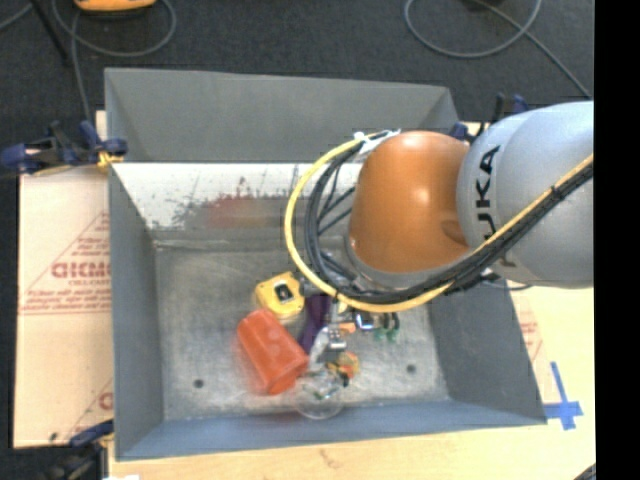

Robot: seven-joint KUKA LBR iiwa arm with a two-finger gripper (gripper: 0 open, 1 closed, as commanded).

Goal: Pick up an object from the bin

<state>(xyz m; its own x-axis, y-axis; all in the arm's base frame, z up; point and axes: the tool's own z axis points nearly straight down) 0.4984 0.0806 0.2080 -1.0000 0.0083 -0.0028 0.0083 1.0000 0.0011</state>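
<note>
My gripper [334,342] reaches down below the arm's orange cover into the front middle of the bin. It stands among a small cluster of things. A purple object [316,313] lies right at its left side. An orange-red block [268,352] lies just to the left, tilted on the bin floor. A small orange and green item [346,367] sits directly under the gripper's tip. A clear glass-like piece [320,400] lies just in front of it, near the front wall. I cannot tell whether anything is held.
A yellow tape measure [278,296] lies behind the orange-red block. A small green item [385,332] sits to the gripper's right. The arm and its looped cables hang over the bin's right half and hide the floor there.
</note>
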